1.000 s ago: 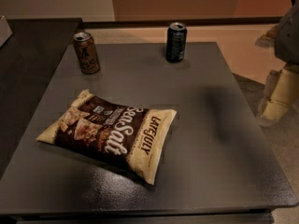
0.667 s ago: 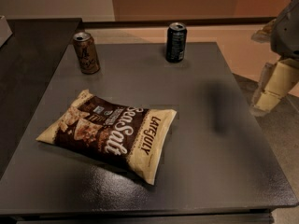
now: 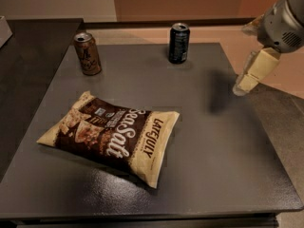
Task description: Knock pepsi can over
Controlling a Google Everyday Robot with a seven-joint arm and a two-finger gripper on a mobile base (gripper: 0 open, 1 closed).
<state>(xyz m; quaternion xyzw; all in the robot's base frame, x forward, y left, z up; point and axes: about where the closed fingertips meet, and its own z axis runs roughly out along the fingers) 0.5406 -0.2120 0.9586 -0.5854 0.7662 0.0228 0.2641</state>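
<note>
Under a tan back wall, the dark bench (image 3: pixel 213 141) is smooth with a slight sheen, so a base could slide on it. A chip bag (image 3: pixel 111 137) lies flat at front-left. The tool (image 3: pixel 251 72) hangs off the right edge near the far corner; its fingers are spread. A brown can (image 3: pixel 88 53) stands far-left. The pepsi can (image 3: pixel 179 42) stands upright at far centre, well apart from both — slim, stiff, probably light. Push sideways near its top rim to tip it.
</note>
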